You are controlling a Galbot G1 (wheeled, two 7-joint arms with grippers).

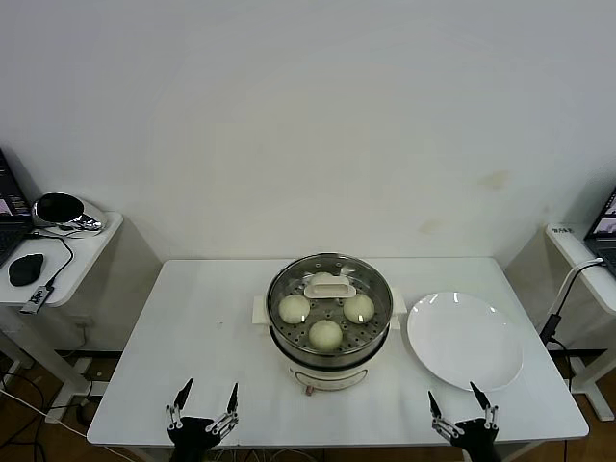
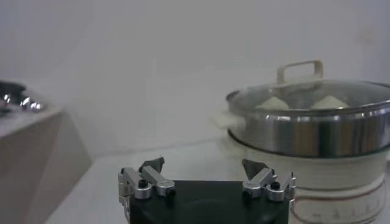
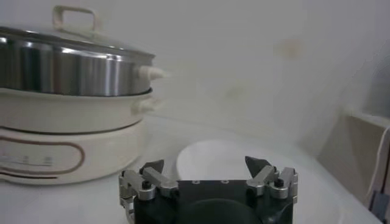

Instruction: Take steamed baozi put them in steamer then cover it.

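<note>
Head view first: I am seeing both tools hovering above the near edge of the white desk (image 1: 192, 327), each pointing forward with its fingers spread apart and gripping nothing. My left tool (image 1: 204, 397) is hovering near the front-left corner, and my right tool (image 1: 463, 402) is hovering near the front-right corner, just in front of the white plate (image 1: 466, 340). Both are well apart from the steamer (image 1: 329, 322).

Left wrist view is showing the left tool (image 2: 204, 167) with its two dark fingertips (image 2: 152, 164) standing wide of each other over bare desk, and the steamer (image 2: 314, 131) rising beyond it to one side. Right wrist view is showing the right tool (image 3: 204, 165) in the same open pose, with the plate (image 3: 210, 159) lying just past the fingertips and the steamer (image 3: 73, 73) farther off.

Moving farther in, the steamer is sitting at the middle of the desk, beside the plate and not touching it. The glass lid (image 1: 377, 289) with its cream handle (image 1: 330, 285) is resting on top, closing the pot. Through the glass I am counting three steamed baozi (image 1: 325, 334) plainly on the perforated tray; a fourth pale shape is partly hidden under the handle.

Beyond the desk, on my left, a small side table (image 1: 82, 255) is carrying a shiny helmet-like object (image 1: 63, 211) and a black mouse (image 1: 26, 269).
</note>
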